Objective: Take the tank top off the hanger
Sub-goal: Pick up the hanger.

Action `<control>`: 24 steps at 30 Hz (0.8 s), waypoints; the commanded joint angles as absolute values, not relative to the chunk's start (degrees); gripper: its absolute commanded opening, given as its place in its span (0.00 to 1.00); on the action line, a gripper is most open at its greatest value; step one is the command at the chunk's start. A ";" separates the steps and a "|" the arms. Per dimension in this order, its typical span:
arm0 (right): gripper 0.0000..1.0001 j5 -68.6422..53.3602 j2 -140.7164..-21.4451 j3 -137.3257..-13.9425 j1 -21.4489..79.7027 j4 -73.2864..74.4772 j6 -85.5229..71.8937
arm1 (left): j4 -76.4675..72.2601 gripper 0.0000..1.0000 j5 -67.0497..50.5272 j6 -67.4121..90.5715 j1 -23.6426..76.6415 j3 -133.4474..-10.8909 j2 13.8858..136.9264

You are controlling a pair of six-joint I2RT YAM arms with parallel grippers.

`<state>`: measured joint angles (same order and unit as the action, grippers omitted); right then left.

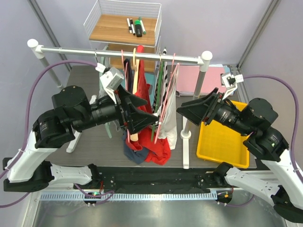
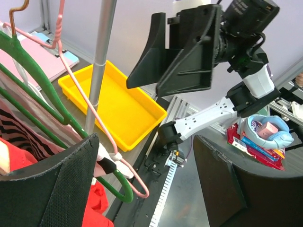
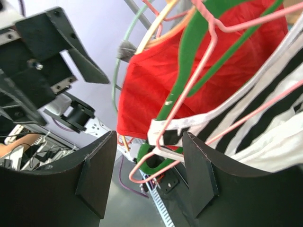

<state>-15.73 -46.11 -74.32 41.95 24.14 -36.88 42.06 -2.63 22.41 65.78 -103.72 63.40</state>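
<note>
Counts: two arms, two grippers, one rail (image 1: 118,51) on two white posts, one yellow tray (image 1: 222,142), one wire shelf (image 1: 124,28) with a few markers (image 1: 137,26). Four garments show under the rail: red top (image 1: 156,151), navy piece (image 1: 135,153), white piece (image 1: 171,130), and black-and-white striped tank top (image 3: 255,113). Several hangers are on the rail, among them a pink hanger (image 2: 80,90), a green hanger (image 2: 28,71) and a tan hanger (image 1: 135,71). They bunch together, so I cannot give an exact count.

The tank top hangs below the middle of the rail. Its narrow white-edged strap sits on the green hanger, right beside the red top.

Left gripper (image 1: 149,109): fingers spread, nothing pinched. It is below the rail, up against the left side of the garment bunch. In its wrist view the pink and green hanger ends sit between the fingers, close to the left finger.

Right gripper (image 1: 183,113): fingers spread, holding nothing. It is below the right part of the rail, just beside the white piece and aimed at the bunch. Its wrist view shows the tank top strap and the pink hanger's end loop framed between the fingers. I cannot tell whether it touches them.

The surface is a dark grey table (image 1: 90,137). The tray lies right of the rail's right post, and a pink mat (image 1: 189,78) lies behind that post. The shelf stands behind the rail. The walls are pale lilac.
</note>
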 commanded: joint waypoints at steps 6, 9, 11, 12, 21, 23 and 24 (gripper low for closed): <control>0.63 -11.44 -45.89 -73.74 43.51 21.62 -36.83 | 45.79 0.69 1.56 23.99 66.01 -113.19 72.77; 0.63 -9.85 -44.39 -73.65 43.59 23.81 -36.12 | 47.80 0.65 4.64 23.99 66.18 -116.36 75.67; 0.63 -8.27 -43.60 -72.87 43.51 25.40 -36.12 | 49.04 0.62 8.07 23.47 67.05 -118.29 77.17; 0.63 -7.91 -42.72 -72.60 43.51 25.66 -36.12 | 49.56 0.62 9.30 23.21 67.41 -118.56 77.60; 0.61 -5.01 -39.82 -71.02 43.50 29.71 -35.95 | 51.06 0.56 30.93 19.08 74.87 -121.20 82.70; 0.61 -4.49 -38.94 -70.93 43.51 30.58 -35.60 | 50.98 0.55 32.60 18.98 75.15 -121.55 83.23; 0.61 -4.31 -38.59 -70.75 43.42 30.85 -35.60 | 51.06 0.55 33.22 18.98 75.15 -121.73 83.75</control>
<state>-6.55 -39.55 -71.29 43.18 29.50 -37.08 50.59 24.14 20.88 74.24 -119.61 82.54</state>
